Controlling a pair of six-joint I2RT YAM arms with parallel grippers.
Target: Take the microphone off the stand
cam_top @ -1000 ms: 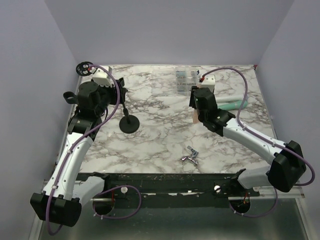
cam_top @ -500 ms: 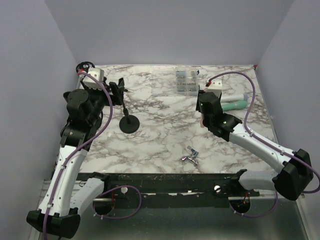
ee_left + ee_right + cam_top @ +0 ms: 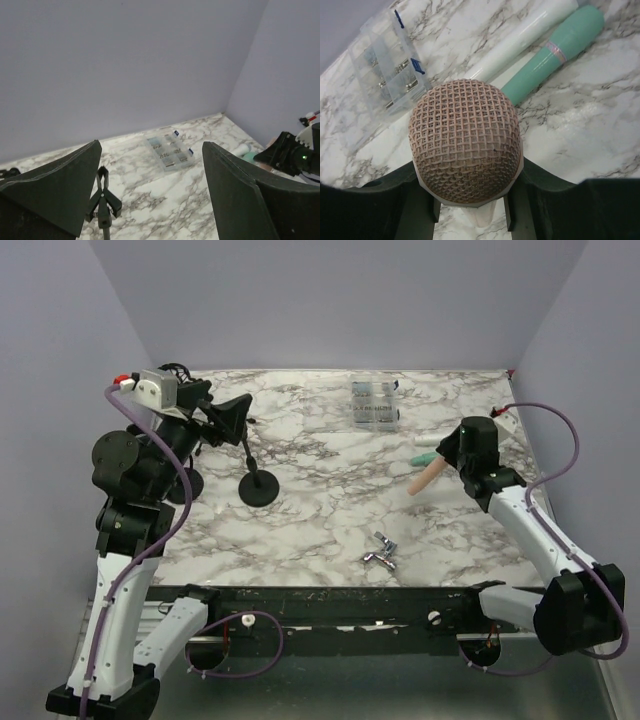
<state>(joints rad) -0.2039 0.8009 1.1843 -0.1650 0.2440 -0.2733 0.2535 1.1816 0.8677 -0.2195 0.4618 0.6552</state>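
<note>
My right gripper [image 3: 447, 458] is shut on a pink microphone [image 3: 424, 476] and holds it above the table at the right, well apart from the stand. In the right wrist view its mesh head [image 3: 465, 145] fills the space between the fingers [image 3: 555, 200]. The black stand [image 3: 259, 488] rests on its round base left of centre, and its spring clip [image 3: 102, 200] is empty. My left gripper [image 3: 226, 416] is open and raised by the top of the stand. In the left wrist view the clip sits close to the left finger [image 3: 50, 195].
A clear organiser box [image 3: 375, 405] lies at the back centre and shows in the right wrist view [image 3: 385, 65]. A teal microphone [image 3: 555, 50] and a white tube [image 3: 520, 37] lie under my right gripper. A small metal part [image 3: 381, 552] lies near the front.
My right gripper has carried the pink microphone to the right, away from the stand. My left arm has lifted and drawn back to the left, its gripper now above the stand's clip.
</note>
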